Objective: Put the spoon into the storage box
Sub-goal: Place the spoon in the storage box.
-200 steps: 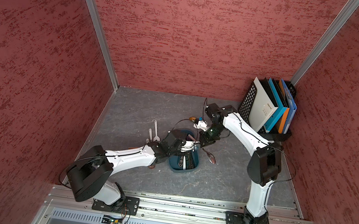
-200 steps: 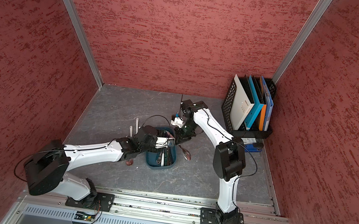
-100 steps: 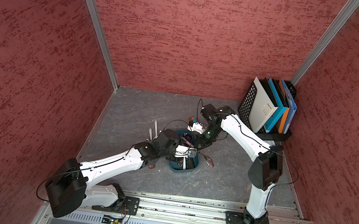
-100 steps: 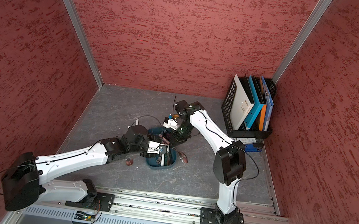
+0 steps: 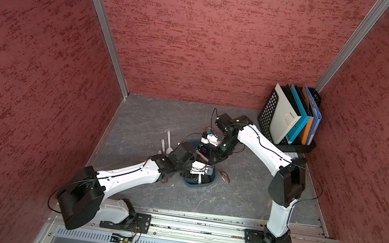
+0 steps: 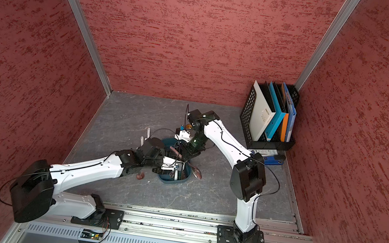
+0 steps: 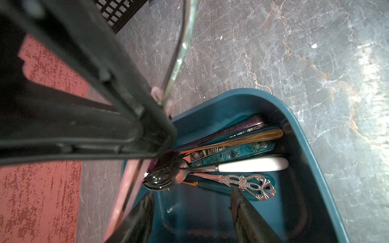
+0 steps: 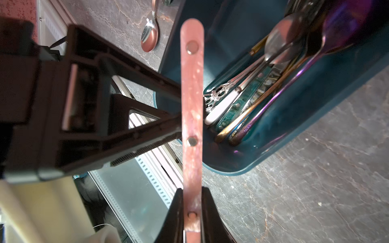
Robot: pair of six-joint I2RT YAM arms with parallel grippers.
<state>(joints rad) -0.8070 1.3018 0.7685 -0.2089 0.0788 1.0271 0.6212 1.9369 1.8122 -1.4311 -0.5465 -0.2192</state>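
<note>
The pink-handled spoon [image 8: 192, 94] is pinched near its neck by the right gripper [image 8: 191, 196]; its bowl is hidden, and the handle's free end is held above the storage box [image 8: 242, 173], not yet laid in it. The left gripper [image 7: 190, 195] is seen with jaws spread over the box and nothing between them; whether a finger touches the spoon cannot be told. For a clean placement, it is judged that the handle should be turned along the box's length, lowered onto the bare floor beside the cutlery and released only once low, with the left jaws kept clear. Packed against one long wall are seen a white handle [image 7: 252, 165], an ornate silver handle [image 7: 246, 185], a green marbled handle [image 7: 231, 153], a golden handle [image 7: 242, 140] and a purple handle [image 7: 242, 126]. A second spoon [image 8: 149, 37] is seen on the table [image 8: 294, 189] just outside. In the far corner, upright folders [image 5: 300, 121] are held in a black mesh rack [image 5: 267, 111]
</note>
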